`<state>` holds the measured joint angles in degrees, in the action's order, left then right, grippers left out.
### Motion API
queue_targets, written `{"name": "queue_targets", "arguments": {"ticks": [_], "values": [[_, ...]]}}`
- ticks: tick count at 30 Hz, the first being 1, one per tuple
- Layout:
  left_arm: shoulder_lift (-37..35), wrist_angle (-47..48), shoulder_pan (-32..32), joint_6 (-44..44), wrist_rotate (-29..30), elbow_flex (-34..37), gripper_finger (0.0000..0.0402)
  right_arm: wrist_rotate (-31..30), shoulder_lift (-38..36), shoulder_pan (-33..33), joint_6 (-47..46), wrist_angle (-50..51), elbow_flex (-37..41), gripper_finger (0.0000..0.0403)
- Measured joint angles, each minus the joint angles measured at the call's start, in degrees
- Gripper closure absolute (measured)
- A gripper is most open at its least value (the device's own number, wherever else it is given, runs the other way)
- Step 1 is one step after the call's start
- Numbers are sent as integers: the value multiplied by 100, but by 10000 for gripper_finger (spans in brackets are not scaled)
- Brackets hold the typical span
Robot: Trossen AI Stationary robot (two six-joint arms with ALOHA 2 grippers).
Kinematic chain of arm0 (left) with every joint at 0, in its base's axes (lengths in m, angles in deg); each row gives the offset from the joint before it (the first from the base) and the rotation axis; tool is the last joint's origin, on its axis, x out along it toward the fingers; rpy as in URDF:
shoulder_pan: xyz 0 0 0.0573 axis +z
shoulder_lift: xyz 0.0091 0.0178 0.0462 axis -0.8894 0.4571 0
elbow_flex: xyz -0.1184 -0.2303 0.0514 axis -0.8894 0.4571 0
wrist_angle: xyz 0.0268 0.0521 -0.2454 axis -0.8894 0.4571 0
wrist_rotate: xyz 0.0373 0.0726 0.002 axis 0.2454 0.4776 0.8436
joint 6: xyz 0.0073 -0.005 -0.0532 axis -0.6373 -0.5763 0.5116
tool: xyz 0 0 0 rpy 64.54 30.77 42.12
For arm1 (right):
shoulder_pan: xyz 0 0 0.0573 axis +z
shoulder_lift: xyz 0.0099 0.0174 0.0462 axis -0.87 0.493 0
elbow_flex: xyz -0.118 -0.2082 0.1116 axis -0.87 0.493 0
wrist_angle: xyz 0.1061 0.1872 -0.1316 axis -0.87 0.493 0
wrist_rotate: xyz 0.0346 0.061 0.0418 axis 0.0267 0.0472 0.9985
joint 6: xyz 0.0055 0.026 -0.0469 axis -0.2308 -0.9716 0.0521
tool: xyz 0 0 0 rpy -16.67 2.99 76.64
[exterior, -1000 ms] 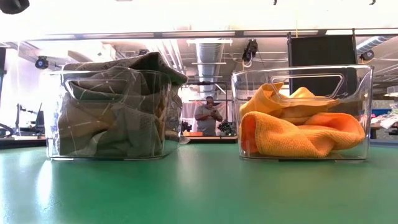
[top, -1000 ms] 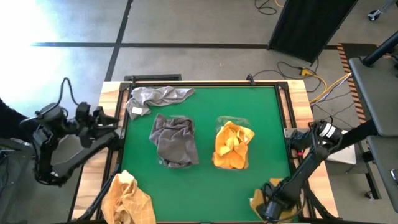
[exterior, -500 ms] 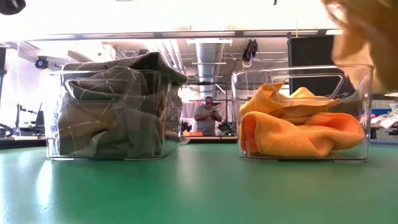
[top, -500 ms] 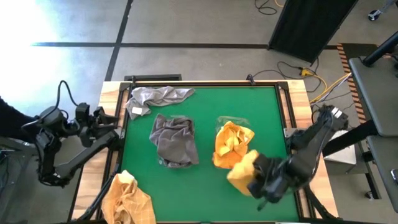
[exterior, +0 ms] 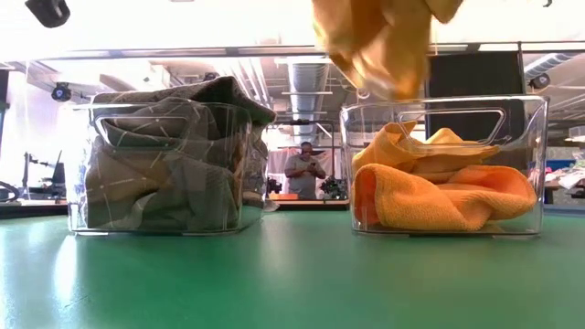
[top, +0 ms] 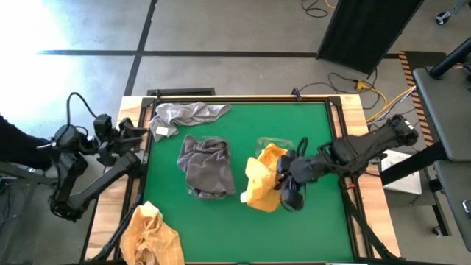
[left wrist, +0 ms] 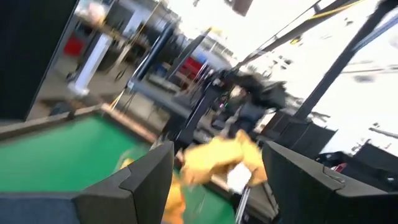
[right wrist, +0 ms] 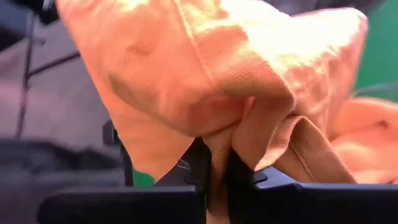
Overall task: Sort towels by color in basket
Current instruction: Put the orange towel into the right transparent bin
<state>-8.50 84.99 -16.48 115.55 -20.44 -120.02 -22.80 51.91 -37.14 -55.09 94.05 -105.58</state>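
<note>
The right gripper [top: 288, 185] hangs over the right bin [exterior: 443, 164], its fingers [right wrist: 199, 168] pinched on a fold of a yellow towel [top: 259, 184]. The cloth droops below the grip, its tail above the bin's near-left corner. It looks light and limp, so a bunched fold near the middle seems the best hold; an edge grip would likely let it trail over the rim.

The left gripper [top: 118, 136] waits off the table's left edge, fingers spread and empty.

Count: two clear bins. The left bin [exterior: 169, 160] holds grey cloth [top: 206, 165], heaped above its rim; how many pieces I cannot tell. The right one holds yellow cloth [exterior: 439, 187], number also unclear. Loose on the table [top: 316, 132]: one grey towel [top: 184, 116] at the far-left corner and one yellow towel [top: 151, 235] at the near-left corner. So two towels appear left to sort, besides the one in hand.
</note>
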Motion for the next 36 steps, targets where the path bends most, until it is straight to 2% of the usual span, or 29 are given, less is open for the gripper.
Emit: {"name": "queue_targets", "arguments": {"ticks": [3, 5, 8, 13, 17, 21, 25, 29, 33, 36], "values": [[2, -539, 0, 101, 2, 80, 171, 1003, -216, -438, 304, -53, 437, 385], [12, -733, 1, 150, 138, 101, 171, 1307, -346, -694, 489, -46, 800, 385], [21, -932, 2, 303, 522, 56, 171, 1268, -440, -1074, 819, 35, 1404, 385], [261, -1473, 0, 569, 584, -179, 171, 1188, -273, -1566, 1970, -368, 2211, 385], [686, -1444, 0, 535, 736, -370, 171, 1217, 218, -1794, 2597, -619, 2608, 385], [1253, -1402, 2, 415, 799, -499, 171, 1204, 776, -1813, 2882, -898, 2686, 380], [1878, -1413, -1, 299, 858, -765, 171, 1217, 1305, -1808, 3115, -1142, 2645, 345], [2555, -1023, -4, 143, 458, -1245, 171, 1204, 1735, -1809, 3304, -1073, 2471, 290], [3031, 81, -55, -237, 241, -1882, 171, 1130, 1812, -1799, 3366, -697, 2165, 228], [3255, 904, -256, -574, 91, -2176, 171, 792, 1644, -1782, 3180, -525, 1965, 185]]}}
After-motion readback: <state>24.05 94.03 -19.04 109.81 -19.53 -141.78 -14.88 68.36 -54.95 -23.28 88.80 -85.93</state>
